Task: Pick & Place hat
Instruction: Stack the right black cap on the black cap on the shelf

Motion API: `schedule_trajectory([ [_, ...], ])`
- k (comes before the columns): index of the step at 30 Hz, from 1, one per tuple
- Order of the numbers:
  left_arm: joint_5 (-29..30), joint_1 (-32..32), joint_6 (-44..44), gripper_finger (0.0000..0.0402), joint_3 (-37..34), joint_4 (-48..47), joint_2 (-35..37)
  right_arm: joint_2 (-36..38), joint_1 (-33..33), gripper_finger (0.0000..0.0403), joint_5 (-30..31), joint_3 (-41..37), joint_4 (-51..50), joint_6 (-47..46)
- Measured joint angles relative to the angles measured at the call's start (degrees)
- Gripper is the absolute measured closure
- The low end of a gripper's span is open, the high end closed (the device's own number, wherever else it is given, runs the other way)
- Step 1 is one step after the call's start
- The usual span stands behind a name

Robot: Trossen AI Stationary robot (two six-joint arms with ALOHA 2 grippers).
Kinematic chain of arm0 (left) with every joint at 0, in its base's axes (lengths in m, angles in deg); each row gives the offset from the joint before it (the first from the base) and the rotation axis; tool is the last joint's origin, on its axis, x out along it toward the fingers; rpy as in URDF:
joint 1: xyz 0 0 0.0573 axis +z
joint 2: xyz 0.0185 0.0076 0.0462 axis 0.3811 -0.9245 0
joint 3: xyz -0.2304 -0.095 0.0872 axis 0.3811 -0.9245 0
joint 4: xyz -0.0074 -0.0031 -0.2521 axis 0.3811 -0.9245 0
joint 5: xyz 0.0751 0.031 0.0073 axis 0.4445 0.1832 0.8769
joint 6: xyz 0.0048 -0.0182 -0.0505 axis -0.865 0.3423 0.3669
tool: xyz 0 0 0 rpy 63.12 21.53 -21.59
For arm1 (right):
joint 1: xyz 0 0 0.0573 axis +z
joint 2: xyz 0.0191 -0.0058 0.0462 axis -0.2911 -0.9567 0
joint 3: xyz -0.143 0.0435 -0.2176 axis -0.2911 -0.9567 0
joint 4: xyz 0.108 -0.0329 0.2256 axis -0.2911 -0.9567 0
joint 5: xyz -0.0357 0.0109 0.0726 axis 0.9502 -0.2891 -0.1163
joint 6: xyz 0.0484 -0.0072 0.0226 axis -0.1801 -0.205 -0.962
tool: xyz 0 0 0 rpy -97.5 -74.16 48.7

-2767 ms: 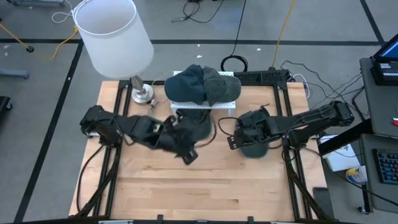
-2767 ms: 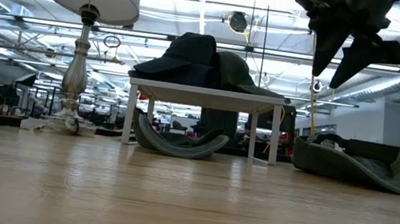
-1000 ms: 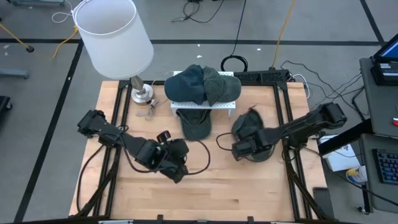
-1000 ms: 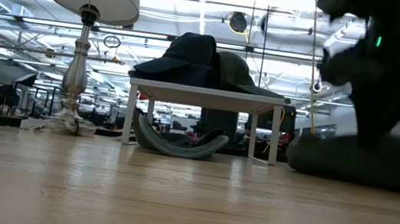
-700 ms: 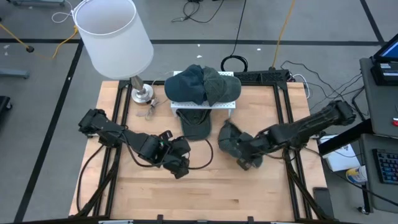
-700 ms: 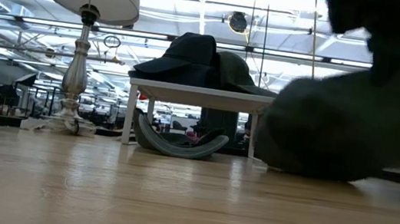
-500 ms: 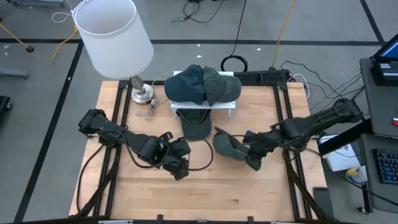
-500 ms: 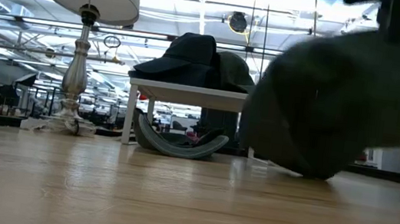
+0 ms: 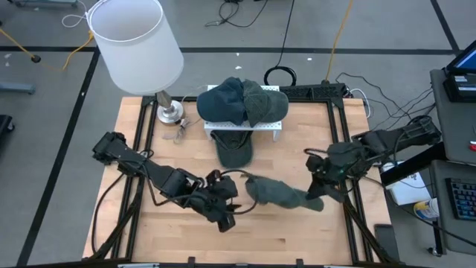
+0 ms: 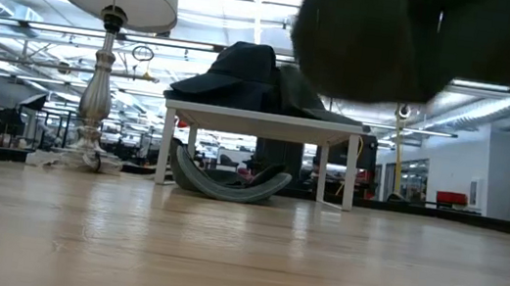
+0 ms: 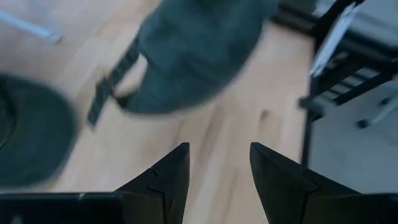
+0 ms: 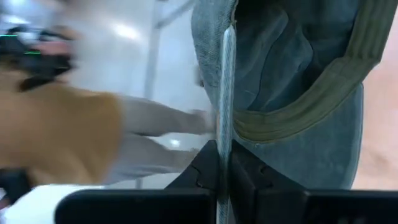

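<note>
A dark green cap (image 9: 271, 192) is off the table at centre right, and it fills the top of the low view (image 10: 417, 36). My right gripper (image 9: 315, 198) is shut on it; the right wrist view shows its inside with an olive band (image 12: 311, 93). My left gripper (image 9: 223, 212) is open and empty just left of the cap, near the table's middle; its wrist view shows the cap (image 11: 193, 50) ahead of its spread fingers (image 11: 214, 168). Two caps (image 9: 242, 103) lie on a small white stand (image 9: 245, 125), and another cap (image 9: 234, 149) lies under it. My right gripper pinches a thin edge of the cap (image 12: 225, 118) between its two fingers, which lie across that edge. The fingers come from the table's right side. The cap is lifted clear of the table and reaches from the fingers toward the left gripper.
A lamp with a white shade (image 9: 137, 45) stands on its metal foot (image 9: 169, 112) at the far left corner. Black frame rails (image 9: 338, 126) run along the table's sides. Bare wood (image 9: 245, 242) lies toward the near edge.
My right gripper has lifted the green cap from the table's right side and carried it up and toward the table's middle and near edge; the cap now hangs clear. My left gripper has moved toward the near edge and a little to the right.
</note>
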Motion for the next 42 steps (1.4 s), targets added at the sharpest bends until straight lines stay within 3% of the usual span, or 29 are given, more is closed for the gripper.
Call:
schedule_trajectory([
  [12,-5.6,-0.4,-3.9,0.0229,0.0,15.9,0.0,3.8,0.0,0.0397,-16.5,0.0,21.1,0.6],
  [21,-5.7,-0.1,-11.7,0.0229,0.0,31.5,0.0,4.4,0.0,0.0397,-16.7,0.0,20.9,4.8],
  [27,-9.2,2.3,-13.8,0.0229,0.0,38.6,0.0,4.4,-0.7,0.0396,-16.7,0.0,23.0,6.2],
  [36,-22.5,7.7,-11.4,0.0229,0.0,54.6,0.0,3.2,-1.8,0.0396,-17.8,0.0,35.9,10.7],
  [42,-30.2,10.4,-7.2,0.0229,0.0,60.6,0.0,0.9,-4.1,0.0396,-16.5,0.0,47.5,11.6],
])
